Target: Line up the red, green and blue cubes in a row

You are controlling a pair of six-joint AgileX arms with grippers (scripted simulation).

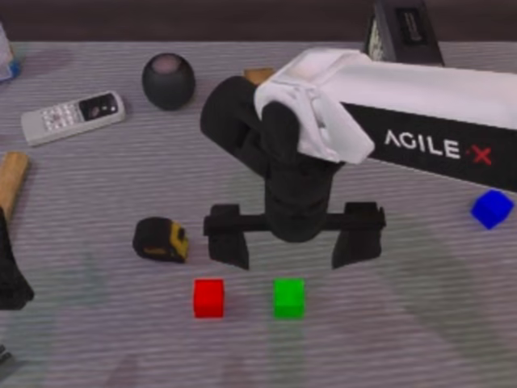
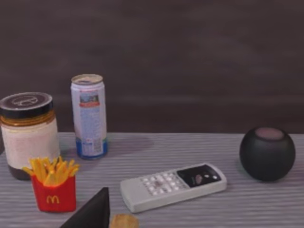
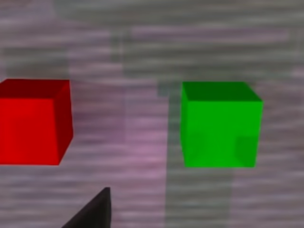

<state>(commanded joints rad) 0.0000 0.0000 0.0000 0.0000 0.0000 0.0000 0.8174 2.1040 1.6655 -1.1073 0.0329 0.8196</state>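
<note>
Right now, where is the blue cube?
In the top view the blue cube sits alone near the table's right edge, below my right arm, well apart from the green cube.

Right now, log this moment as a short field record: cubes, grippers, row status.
red cube: near table edge, left of green, apart from it
green cube: beside red, same line
blue cube: far right, outside the row
right gripper: open, above and behind the red-green pair, holding nothing
left arm: parked at left edge
row status: two of three aligned; blue cube not yet placed
</note>
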